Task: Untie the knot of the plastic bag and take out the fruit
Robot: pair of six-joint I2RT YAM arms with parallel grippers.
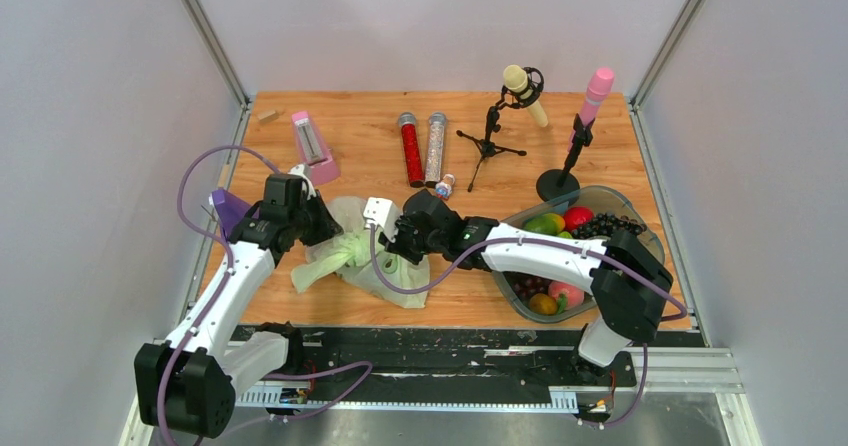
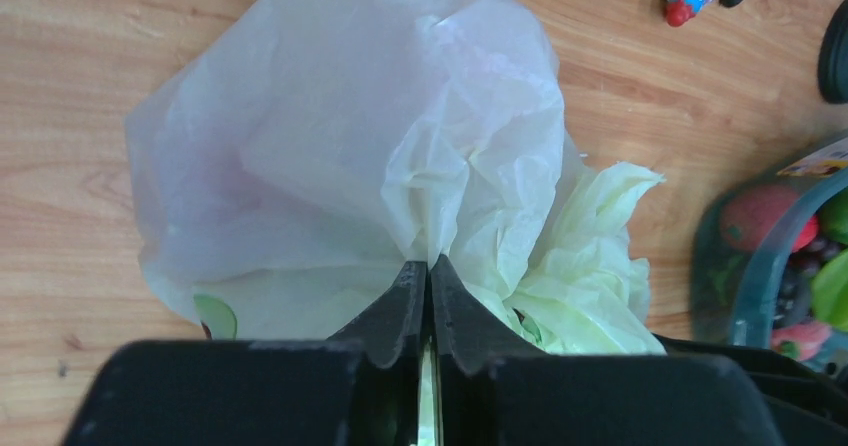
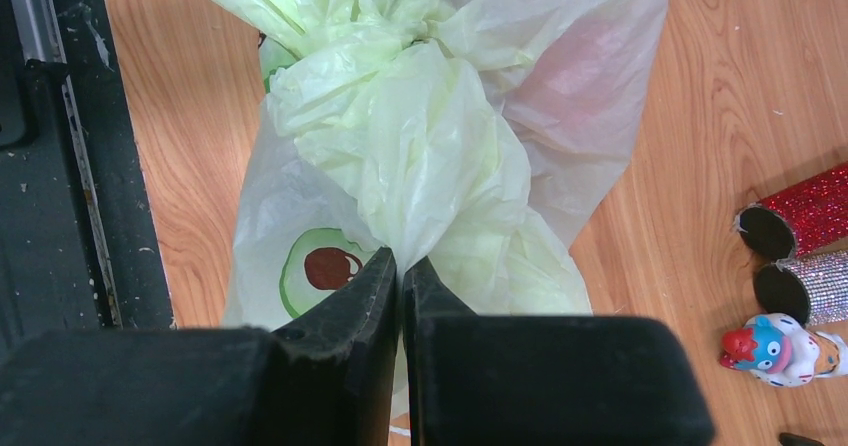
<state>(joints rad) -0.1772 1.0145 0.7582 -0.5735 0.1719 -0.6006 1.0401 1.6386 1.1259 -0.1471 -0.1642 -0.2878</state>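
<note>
1. at the far left of the wooden table lies a purple wedge. a pink box sits further back.
2. the left gripper reaches in from the left. its jaws are pressed together with only a thin fold of plastic between them, so it has the plastic bag pinched at its gathered neck.
3. the bag lies on the table between the two arms, near the front edge. its pale green ends are bunched into a knot – still tied.
4. the fruit is still inside. we see only a faint pink-red blur through the cloudy plastic, and we cannot tell how many pieces there are.
5. an avocado print shows on the bag's side, just beside the right gripper's fingers.
6. the right gripper comes in from the right. its jaws are clamped tight on a twisted green tail of the bag, just below the knot in its wrist view.
7. behind the bag, two glitter tubes – one red, one silver – lie side by side, with a small toy figure at their near end.
8. further right stand two microphone stands.
9. at the right edge sits a clear bin holding grapes, a peach and other bright pieces, well apart from the bag.
</note>
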